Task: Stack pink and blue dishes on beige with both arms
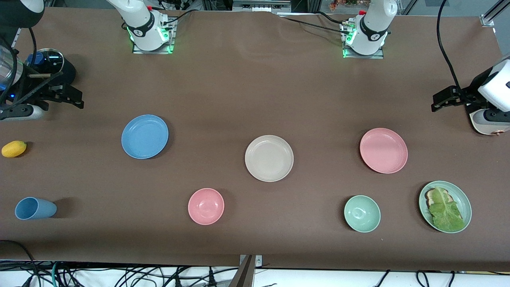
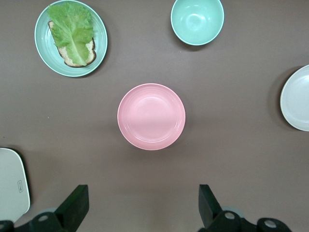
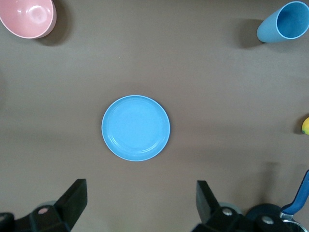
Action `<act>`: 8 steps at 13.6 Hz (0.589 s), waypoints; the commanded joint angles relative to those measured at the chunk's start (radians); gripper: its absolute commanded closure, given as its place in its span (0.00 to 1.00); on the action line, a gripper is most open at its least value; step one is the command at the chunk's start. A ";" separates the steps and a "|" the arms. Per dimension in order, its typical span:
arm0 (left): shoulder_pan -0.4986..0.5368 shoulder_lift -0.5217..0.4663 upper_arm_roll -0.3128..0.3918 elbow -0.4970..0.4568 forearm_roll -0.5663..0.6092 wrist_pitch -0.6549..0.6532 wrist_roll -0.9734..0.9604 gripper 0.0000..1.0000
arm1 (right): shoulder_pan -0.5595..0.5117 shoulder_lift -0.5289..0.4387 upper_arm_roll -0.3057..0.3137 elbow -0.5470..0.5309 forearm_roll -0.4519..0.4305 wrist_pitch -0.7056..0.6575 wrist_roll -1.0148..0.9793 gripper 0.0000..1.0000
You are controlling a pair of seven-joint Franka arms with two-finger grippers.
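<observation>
- The right gripper (image 1: 73, 95) hangs in the air at the right arm's end of the table. Its two black fingers (image 3: 72, 200) stand wide apart. It holds nothing and touches nothing.
- A yellow lemon (image 1: 14, 148) lies near that end of the table. A blue cup (image 1: 35, 208) lies on its side, nearer to the front camera than the lemon.
- The blue plate (image 1: 144, 136) sits flat on the brown table (image 1: 255, 87), toward the right arm's end. Nothing is on it. The right wrist view looks straight down on this plate, which lies on the table below the open fingers.
- A pink bowl (image 1: 206, 206) sits nearer to the front camera, between the blue plate and the beige plate.
- The beige plate (image 1: 269, 158) sits in the middle of the table. It is bare.
- A green bowl (image 1: 362, 213) sits nearer to the front camera than the pink plate.
- The pink plate (image 1: 383, 150) sits flat toward the left arm's end, well apart from the beige plate.
- A green plate (image 1: 445, 206) holds bread and a lettuce leaf.
- The left gripper (image 1: 444, 99) hangs in the air at the left arm's end. Its fingers (image 2: 205, 203) are spread wide and grip nothing.
</observation>
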 commanded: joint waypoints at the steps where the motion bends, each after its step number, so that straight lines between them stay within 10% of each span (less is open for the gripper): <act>1: 0.009 0.010 0.002 0.028 -0.005 -0.003 0.023 0.00 | 0.000 0.000 0.003 0.017 -0.007 -0.014 0.017 0.00; 8: 0.009 0.002 -0.001 0.028 -0.004 -0.006 0.023 0.00 | 0.000 0.000 0.003 0.017 -0.007 -0.014 0.017 0.00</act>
